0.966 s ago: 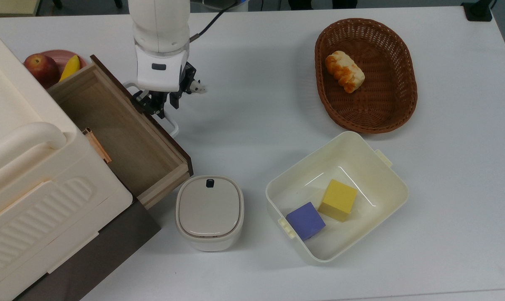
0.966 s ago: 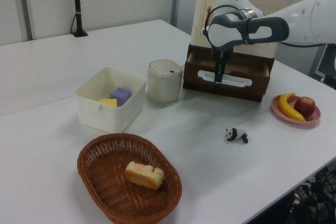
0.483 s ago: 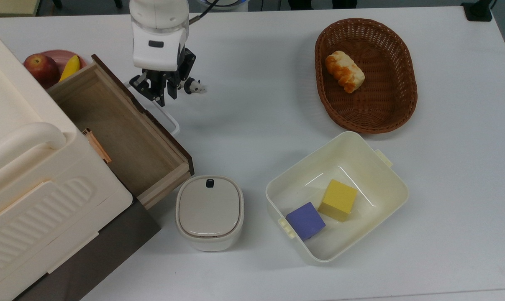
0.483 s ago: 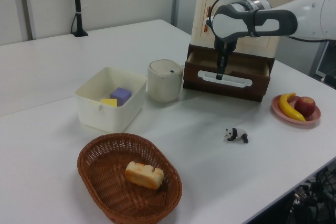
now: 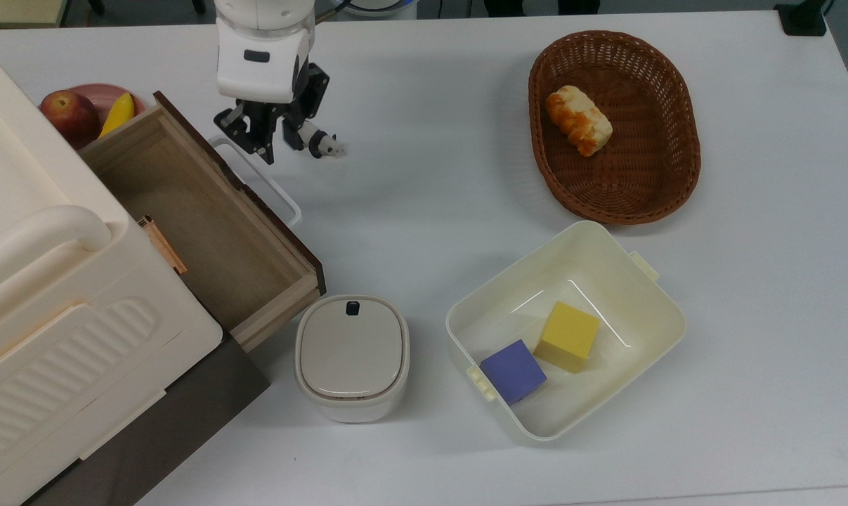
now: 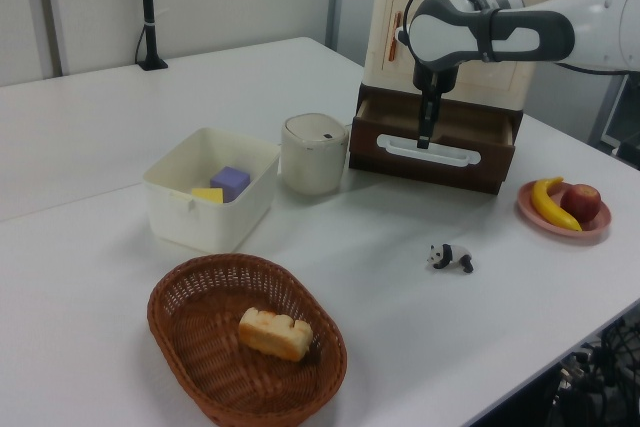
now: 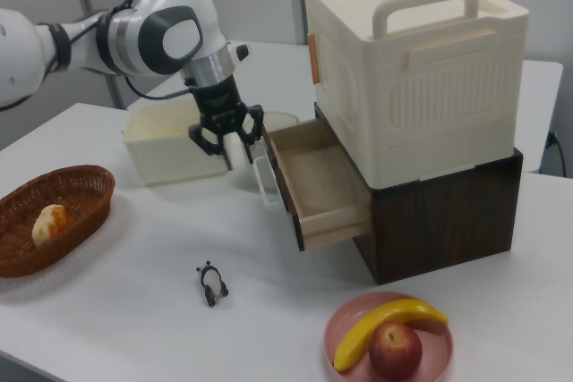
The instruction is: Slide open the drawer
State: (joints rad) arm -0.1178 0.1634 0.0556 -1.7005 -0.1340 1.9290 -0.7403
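No readable text, labels, brands or numbers anywhere; boxes, tub, basket and robot arm all carry no legible markings.

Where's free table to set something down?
Bare stretch between the brown wicker basket, the toy panda and the cream open tub. Crowded: open wooden drawer, lidded cream container and end effector.

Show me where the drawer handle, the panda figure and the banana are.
Drawer handle [image 5: 276, 186], top view, on the middle of the white loop.
Panda figure [image 6: 450, 257], left view, on its body.
Banana [image 7: 385, 326], right view, on its middle.
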